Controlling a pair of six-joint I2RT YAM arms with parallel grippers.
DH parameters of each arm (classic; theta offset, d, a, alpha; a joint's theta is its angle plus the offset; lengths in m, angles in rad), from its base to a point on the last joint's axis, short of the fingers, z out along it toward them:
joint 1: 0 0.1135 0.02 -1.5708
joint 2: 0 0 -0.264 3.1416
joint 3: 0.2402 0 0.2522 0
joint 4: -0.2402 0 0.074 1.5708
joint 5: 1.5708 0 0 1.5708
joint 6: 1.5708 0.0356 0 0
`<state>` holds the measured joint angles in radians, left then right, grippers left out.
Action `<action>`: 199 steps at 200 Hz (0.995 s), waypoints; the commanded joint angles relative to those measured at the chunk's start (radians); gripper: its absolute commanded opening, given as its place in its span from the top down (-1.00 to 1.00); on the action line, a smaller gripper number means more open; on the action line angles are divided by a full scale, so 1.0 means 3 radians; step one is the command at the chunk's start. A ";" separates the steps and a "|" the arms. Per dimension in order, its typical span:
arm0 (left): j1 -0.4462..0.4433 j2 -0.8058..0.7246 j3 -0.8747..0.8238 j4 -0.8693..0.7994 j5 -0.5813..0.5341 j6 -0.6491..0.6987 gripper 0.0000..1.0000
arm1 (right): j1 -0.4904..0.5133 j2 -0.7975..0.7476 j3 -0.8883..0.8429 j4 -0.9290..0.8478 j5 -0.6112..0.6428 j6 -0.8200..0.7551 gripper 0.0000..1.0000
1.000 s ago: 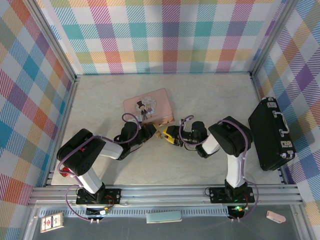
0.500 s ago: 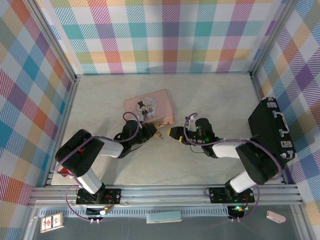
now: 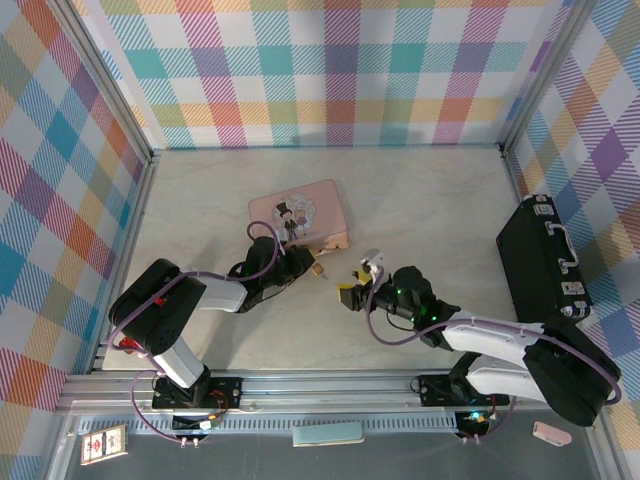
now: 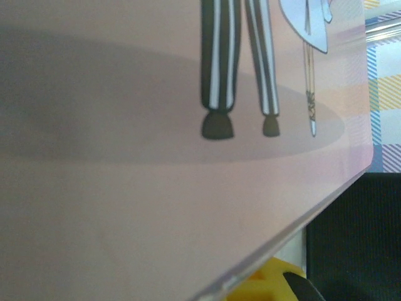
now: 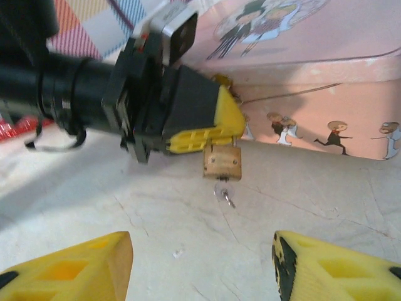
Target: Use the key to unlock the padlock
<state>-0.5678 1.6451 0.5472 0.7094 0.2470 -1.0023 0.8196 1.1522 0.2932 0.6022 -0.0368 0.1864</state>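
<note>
In the right wrist view the small brass padlock [image 5: 222, 162] hangs from the yellow fingers [image 5: 202, 135] of my left gripper, which are shut on its top. The thin silvery key [image 5: 224, 193] sticks out of the padlock's underside, with nothing holding it. My right gripper [image 5: 200, 271] stands open a short way back from it, with bare table between its fingertips. From above, the left gripper [image 3: 306, 263] holds the padlock [image 3: 318, 268] just in front of the pink tin [image 3: 298, 212]. The right gripper [image 3: 351, 291] sits to the padlock's lower right.
A black case [image 3: 545, 265] lies along the right wall. The pink tin [image 4: 156, 188] is pressed close to the left wrist camera, and its side [image 5: 326, 116] rises right behind the padlock. Chequered walls enclose the pale marble table [image 3: 420, 190].
My right gripper has risen and turned near the padlock, opening a little wider. The left gripper and padlock have stayed almost still by the tin.
</note>
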 commanded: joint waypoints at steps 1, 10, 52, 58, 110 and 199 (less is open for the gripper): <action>0.0038 -0.0059 0.0022 -0.0207 0.0158 -0.0284 1.00 | 0.0188 0.0138 0.0027 0.0176 0.0432 -0.0684 -0.20; 0.0032 -0.0073 0.0022 -0.0234 0.0158 -0.0284 1.00 | 0.0243 0.0229 0.0054 0.0242 0.0559 -0.0741 -0.20; -0.0021 -0.0145 0.0016 -0.0318 0.0138 -0.0256 1.00 | 0.0452 0.0786 0.0195 0.0591 0.0921 -0.0918 -0.19; -0.0038 -0.0150 0.0025 -0.0339 0.0135 -0.0251 1.00 | 0.0483 0.0879 0.0221 0.0645 0.0959 -0.1023 -0.18; -0.0121 -0.0171 0.0012 -0.0352 0.0097 -0.0243 1.00 | 0.0714 0.1483 0.0476 0.0885 0.1370 -0.1168 -0.02; -0.0137 -0.0192 0.0017 -0.0389 0.0118 -0.0243 1.00 | 0.0750 0.1879 0.0508 0.1203 0.1743 -0.1263 0.21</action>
<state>-0.5926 1.6135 0.5507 0.6254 0.2344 -0.9989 1.0374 1.6871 0.4229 0.8921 0.4427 -0.1734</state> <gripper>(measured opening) 0.084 0.407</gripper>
